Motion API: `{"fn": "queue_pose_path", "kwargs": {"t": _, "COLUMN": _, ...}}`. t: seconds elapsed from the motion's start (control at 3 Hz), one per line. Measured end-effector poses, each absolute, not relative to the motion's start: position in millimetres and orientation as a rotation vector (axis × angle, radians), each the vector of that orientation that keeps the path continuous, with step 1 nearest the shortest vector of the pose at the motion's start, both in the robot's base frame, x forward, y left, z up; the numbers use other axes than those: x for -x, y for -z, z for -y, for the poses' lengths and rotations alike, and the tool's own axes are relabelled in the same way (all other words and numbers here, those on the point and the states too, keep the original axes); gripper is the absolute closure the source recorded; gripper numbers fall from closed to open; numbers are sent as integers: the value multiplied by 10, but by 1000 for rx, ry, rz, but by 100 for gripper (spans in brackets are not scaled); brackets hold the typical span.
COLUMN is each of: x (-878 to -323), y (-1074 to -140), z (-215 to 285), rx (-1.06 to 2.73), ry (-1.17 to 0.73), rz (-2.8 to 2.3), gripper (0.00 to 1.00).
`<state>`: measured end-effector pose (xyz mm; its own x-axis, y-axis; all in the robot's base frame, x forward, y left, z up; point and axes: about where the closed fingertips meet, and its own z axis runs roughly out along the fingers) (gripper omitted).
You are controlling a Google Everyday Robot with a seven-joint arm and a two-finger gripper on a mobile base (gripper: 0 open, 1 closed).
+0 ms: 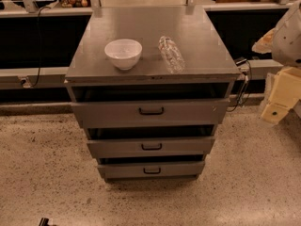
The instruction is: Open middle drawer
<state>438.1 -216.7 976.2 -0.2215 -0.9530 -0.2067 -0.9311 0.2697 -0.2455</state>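
Observation:
A grey metal cabinet [150,74] stands on the floor with three drawer fronts stacked one above the other. The middle drawer [188,147] is the mid-sized front, with a small black loop handle [151,146] at its centre. A dark gap shows above it, and its inside is hidden. My gripper [277,105], cream-coloured under the white arm [290,32], is at the right edge of the view. It is well to the right of the cabinet, about level with the top drawer, and touches nothing.
A white bowl [123,52] and a clear plastic bottle [170,54] lying on its side rest on the cabinet top. The taller top drawer front [188,112] and smallest bottom drawer front [183,170] have like handles. Cables [242,86] hang at the cabinet's right. Speckled floor [56,173] surrounds it.

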Motion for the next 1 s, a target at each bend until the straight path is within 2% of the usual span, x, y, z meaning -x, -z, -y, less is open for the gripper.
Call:
{"fn": "queue_pose_path", "kwargs": {"t": 0.67, "x": -4523, "y": -9555, "z": 2230, "rx": 1649, "ry": 74, "rz": -2264, "gripper": 0}}
{"fn": "queue_pose_path", "kwargs": {"t": 1.0, "x": -4751, "y": -8926, "z": 2142, "rx": 1569, "ry": 18, "rz": -2315, "gripper": 0}}
